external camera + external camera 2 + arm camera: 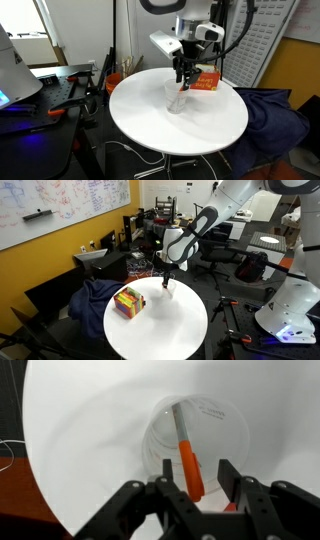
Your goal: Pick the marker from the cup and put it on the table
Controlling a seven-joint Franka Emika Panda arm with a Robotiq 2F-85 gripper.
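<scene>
Fingers (229, 480): parted, one on either side of the marker's orange end. The wrist view shows a gap on both sides, so they grip nothing. In both exterior views they (182, 72) hang just over the cup (166, 278).
Marker (189, 458): inside the cup, leaning. Its orange end is up between the fingers and its pale end is down at the cup's bottom, farther from them.
Cup (225, 430): clear and upright, straight below the fingers, its rim ringing the marker. It is faint in an exterior view (176, 101).
Surface (90, 430): white and round, spreading out under the fingers and carrying the cup (200, 125) (165, 330).
Box (207, 82) (128, 303): orange-red, on the surface off to one side of the fingers and apart from the cup.
</scene>
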